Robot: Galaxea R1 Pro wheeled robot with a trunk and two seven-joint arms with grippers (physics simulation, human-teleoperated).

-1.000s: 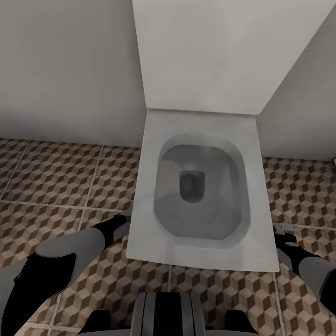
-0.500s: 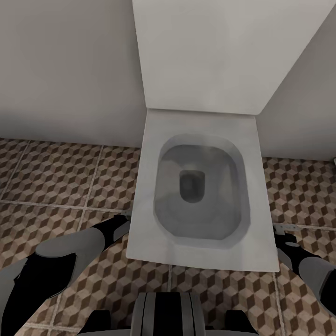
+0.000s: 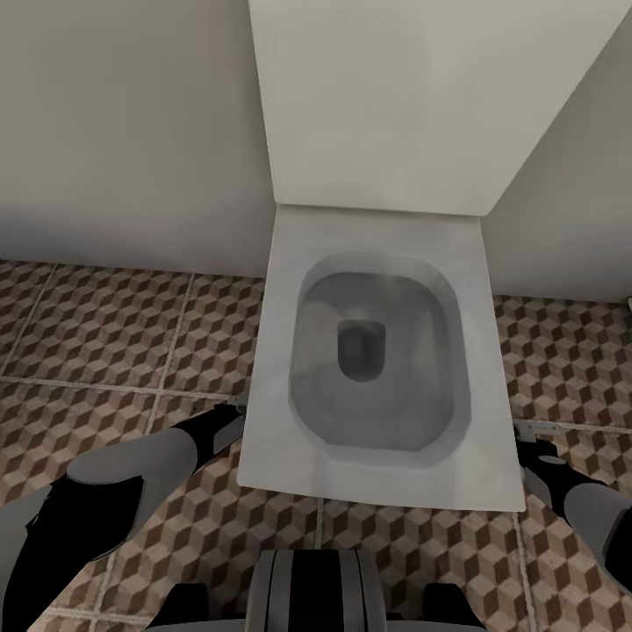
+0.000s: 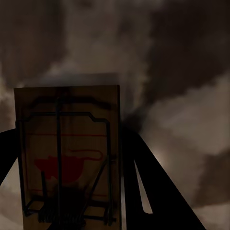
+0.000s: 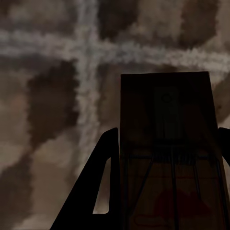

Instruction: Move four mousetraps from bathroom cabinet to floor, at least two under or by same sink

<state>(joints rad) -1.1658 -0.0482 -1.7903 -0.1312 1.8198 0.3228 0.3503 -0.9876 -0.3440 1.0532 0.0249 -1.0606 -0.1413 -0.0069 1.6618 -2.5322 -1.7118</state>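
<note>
The bathroom floor [image 3: 96, 342] spreads around the robot in large square tiles printed with a brown, beige and white cube pattern, pale grout lines between them, a flat surface well suited to taking small flat things. Set against the plain grey wall [image 3: 123, 132], a white toilet [image 3: 377, 456] with a squared rim, smooth glazed bowl and raised lid [image 3: 395, 96] stands straight ahead; this is no sink, so the robot looks to be under way with its load. Both grey-and-black arms hang low on either side of the toilet, presumably to keep the load near the tiles. The left hand [image 4: 72, 211] is clamped on a mousetrap [image 4: 69, 143], a thin wooden rectangle with a dark wire bail and spring and a red mouse print, its black fingers [image 4: 153, 191] flanking the board. The right hand [image 5: 165, 211] likewise grips a second mousetrap [image 5: 167, 134], seen in shadow, its wire parts faint, above a crossing of grout lines [image 5: 86, 48].
</note>
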